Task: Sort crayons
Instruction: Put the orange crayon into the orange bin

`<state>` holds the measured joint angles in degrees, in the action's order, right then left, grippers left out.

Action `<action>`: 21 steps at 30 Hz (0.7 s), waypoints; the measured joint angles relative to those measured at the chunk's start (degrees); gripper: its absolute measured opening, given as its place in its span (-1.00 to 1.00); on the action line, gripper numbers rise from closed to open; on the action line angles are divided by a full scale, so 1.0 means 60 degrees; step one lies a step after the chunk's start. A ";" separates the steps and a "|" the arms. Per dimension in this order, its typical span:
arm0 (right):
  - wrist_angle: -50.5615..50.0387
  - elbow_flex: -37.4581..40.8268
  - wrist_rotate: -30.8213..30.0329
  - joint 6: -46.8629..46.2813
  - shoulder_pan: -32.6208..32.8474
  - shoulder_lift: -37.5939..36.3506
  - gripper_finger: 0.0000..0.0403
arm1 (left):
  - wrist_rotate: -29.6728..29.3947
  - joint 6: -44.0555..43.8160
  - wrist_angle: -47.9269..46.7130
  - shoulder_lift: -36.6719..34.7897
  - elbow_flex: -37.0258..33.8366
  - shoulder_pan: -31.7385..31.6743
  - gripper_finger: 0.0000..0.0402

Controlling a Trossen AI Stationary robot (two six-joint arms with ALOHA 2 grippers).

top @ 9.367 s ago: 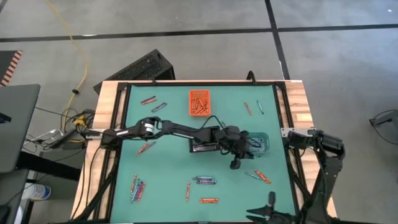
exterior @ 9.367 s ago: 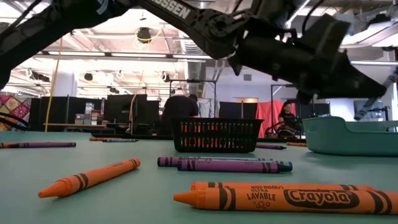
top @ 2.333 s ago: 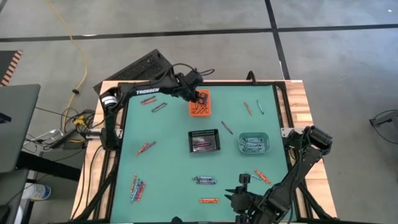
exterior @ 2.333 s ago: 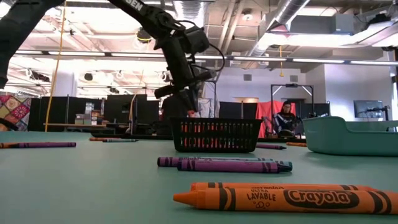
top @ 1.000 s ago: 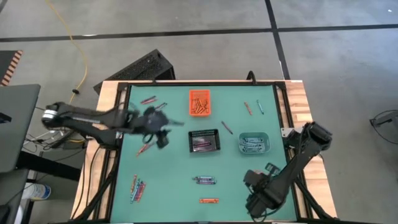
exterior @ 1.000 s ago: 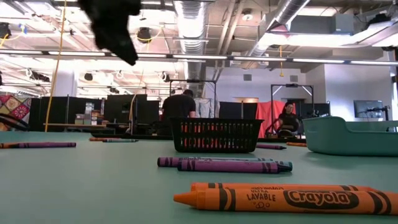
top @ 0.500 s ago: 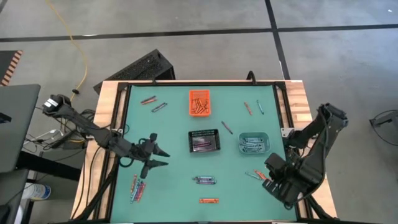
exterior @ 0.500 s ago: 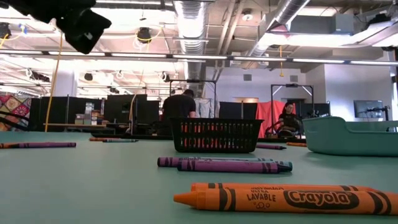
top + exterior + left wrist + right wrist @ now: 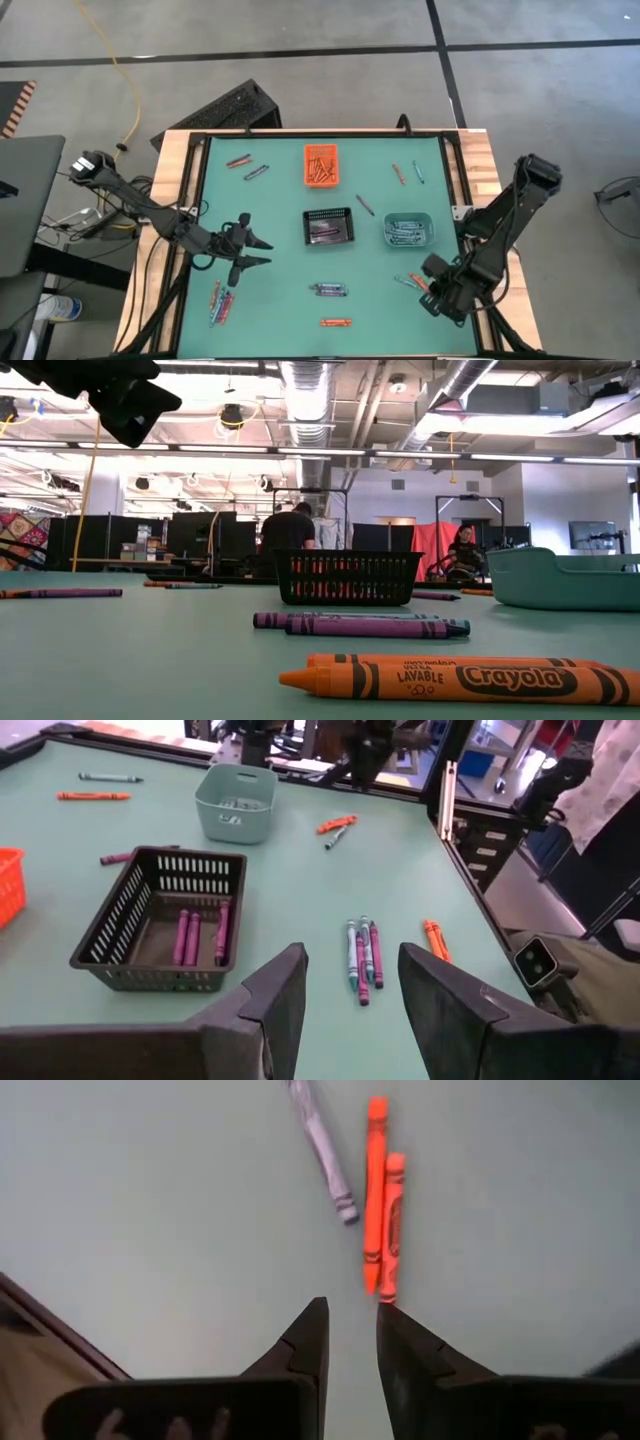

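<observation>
Two grippers hang over the green desk (image 9: 280,280): the left gripper (image 9: 255,252) partly open, empty, beside the black mesh bin (image 9: 329,227); the right gripper (image 9: 352,1330) narrowly parted, empty, just short of two orange crayons (image 9: 381,1220).

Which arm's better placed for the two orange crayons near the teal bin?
Right. The right claw hangs just above the two orange crayons, fingers slightly apart and lined up with them. The left claw is open on the mat's far side, nearer the crayon cluster.
</observation>
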<state>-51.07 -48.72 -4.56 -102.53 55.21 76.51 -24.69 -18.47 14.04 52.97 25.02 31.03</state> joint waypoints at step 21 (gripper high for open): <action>0.1159 0.0865 0.1023 0.0961 0.0242 0.1273 -0.59 | 0.0009 -0.0070 0.0004 0.0000 0.0007 -0.0006 -0.26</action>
<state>-44.12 -43.53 1.58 -96.77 56.66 84.15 -24.64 -18.90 14.06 52.97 25.06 30.99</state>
